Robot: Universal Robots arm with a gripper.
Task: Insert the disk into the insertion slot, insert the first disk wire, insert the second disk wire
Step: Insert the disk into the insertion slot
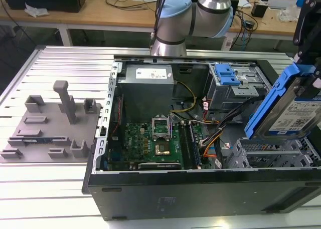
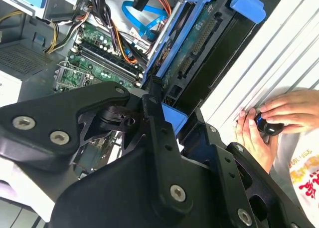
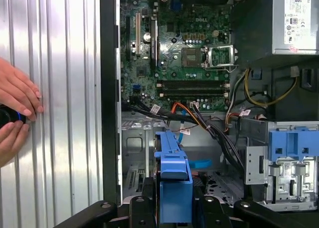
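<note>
our gripper (image 3: 174,202) was clamped on the disk (image 1: 293,111), held tilted just above the slot (image 1: 271,156). we judged step one in hand, wanting the disk levelled with the bay. the exterior view showed that tilt; in both wrist views we saw a person's hands (image 3: 15,113) farther off.

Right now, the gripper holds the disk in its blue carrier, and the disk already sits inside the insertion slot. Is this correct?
Not quite. The gripper holds the disk in its blue carrier, but the exterior view shows the disk tilted in the air above the insertion slot, not inside it.
</note>
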